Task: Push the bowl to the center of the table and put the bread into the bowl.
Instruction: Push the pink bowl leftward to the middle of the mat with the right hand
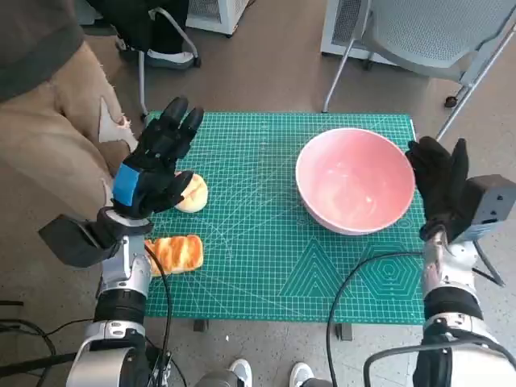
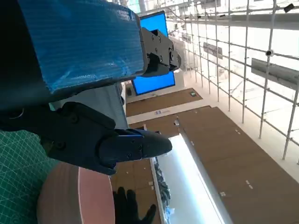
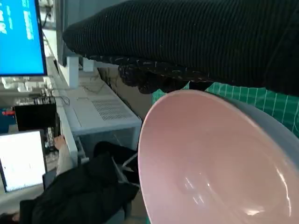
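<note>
A pink bowl (image 1: 355, 179) stands on the right part of the green mat (image 1: 266, 250). My right hand (image 1: 439, 181) in its black glove is upright by the bowl's right rim, fingers apart, holding nothing; whether it touches the rim I cannot tell. The right wrist view shows the bowl (image 3: 210, 158) close under the glove (image 3: 196, 42). My left hand (image 1: 157, 161) hovers over the mat's left side with fingers spread and empty. A round bun (image 1: 196, 193) lies partly hidden beneath it. A longer golden bread (image 1: 173, 252) lies at the mat's left edge. The left wrist view shows the bowl's outside (image 2: 77, 196).
A person's leg in tan trousers (image 1: 48, 121) is close to the table's left side. A grey chair (image 1: 435, 32) stands behind the far right corner. A black cable (image 1: 363, 270) loops over the mat's near right. A person in black (image 3: 79, 191) sits beyond the bowl.
</note>
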Tool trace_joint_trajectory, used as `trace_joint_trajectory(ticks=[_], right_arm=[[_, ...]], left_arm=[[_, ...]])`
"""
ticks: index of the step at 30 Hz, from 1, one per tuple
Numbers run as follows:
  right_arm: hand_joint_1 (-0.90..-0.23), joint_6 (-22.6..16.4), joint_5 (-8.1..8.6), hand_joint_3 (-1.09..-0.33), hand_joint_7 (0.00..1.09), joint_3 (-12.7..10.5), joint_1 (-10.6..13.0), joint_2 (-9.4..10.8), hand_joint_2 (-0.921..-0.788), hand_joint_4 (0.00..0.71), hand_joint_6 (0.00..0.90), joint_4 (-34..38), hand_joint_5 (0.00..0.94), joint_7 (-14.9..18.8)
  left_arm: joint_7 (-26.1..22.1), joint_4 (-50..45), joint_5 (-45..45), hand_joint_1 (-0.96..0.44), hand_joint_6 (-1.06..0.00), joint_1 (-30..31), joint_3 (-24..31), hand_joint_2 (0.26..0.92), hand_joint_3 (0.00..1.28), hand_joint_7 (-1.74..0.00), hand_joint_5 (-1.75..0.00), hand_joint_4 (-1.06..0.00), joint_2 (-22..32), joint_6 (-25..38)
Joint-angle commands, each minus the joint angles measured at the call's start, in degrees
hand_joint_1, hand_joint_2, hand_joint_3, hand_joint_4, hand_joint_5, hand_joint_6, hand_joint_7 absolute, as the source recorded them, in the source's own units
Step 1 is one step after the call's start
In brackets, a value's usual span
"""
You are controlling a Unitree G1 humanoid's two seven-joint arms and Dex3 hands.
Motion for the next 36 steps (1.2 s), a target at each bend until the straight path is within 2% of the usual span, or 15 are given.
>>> trace_joint_trajectory(ticks=[1,23,31,36], right_arm=[[-0.676,0.79,-0.21,-0.907,0.13,-0.04,1.35,1.34,-0.921,0.175,0.174,0.84,0.0,0.82],[-0.685,0.29,-1.55,-0.891,0.13,1.33,0.24,5.3,-0.921,0.19,0.195,0.85,0.004,0.76],[-0.63,0.66,-1.46,-0.907,0.13,1.62,-0.14,7.07,-0.921,0.19,0.199,0.81,0.003,1.99],[-0.626,0.8,-1.54,-0.922,0.13,1.96,-0.33,7.88,-0.921,0.187,0.199,0.8,0.001,2.66]], left_arm=[[0.17,-1.31,-0.3,-0.61,-0.26,0.81,0.11,0.921,0.42,-0.02,0.0,-0.17,0.64,0.39],[1.49,-3.56,0.27,-0.61,-0.26,1.71,-0.42,0.921,0.43,-0.02,0.0,-0.17,0.34,0.92],[2.04,-4.54,0.3,-0.61,-0.26,2.26,-0.56,0.921,0.43,-0.02,0.0,-0.17,0.34,1.21],[2.47,-5.51,0.3,-0.61,-0.26,2.71,-0.77,0.921,0.43,-0.02,0.0,-0.17,0.19,1.57]])
